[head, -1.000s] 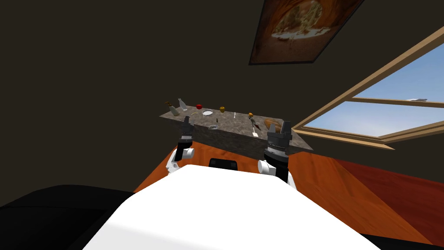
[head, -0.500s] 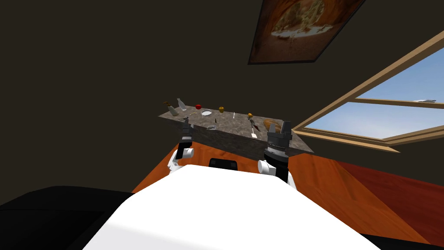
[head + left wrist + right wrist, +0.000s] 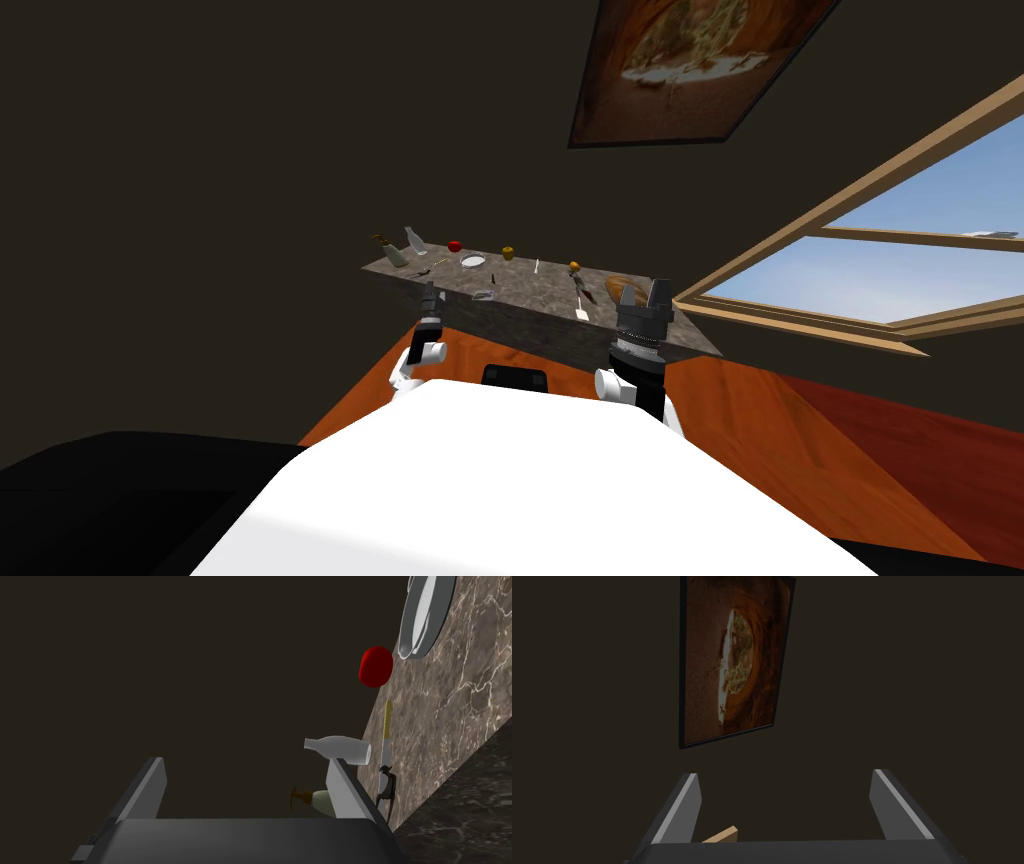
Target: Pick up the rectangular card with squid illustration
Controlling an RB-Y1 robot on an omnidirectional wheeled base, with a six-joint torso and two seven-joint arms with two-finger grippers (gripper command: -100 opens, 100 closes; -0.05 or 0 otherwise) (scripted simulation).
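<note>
You are facing a marbled desk at 12 o'clock, both arms raised before its near edge. The left tool is hovering at the desk's left end, its fingers standing apart and gripping nothing. The card, a small grey rectangle whose picture is too small to read, is lying flat near the front edge, at 3 o'clock from the left tool and apart from it. A plate is sitting at the card's 11 o'clock, with an apple beyond it. A bottle and a dispenser are standing at the far left corner. The right tool is waiting at the desk's right end, fingers spread, beside a loaf.
</note>
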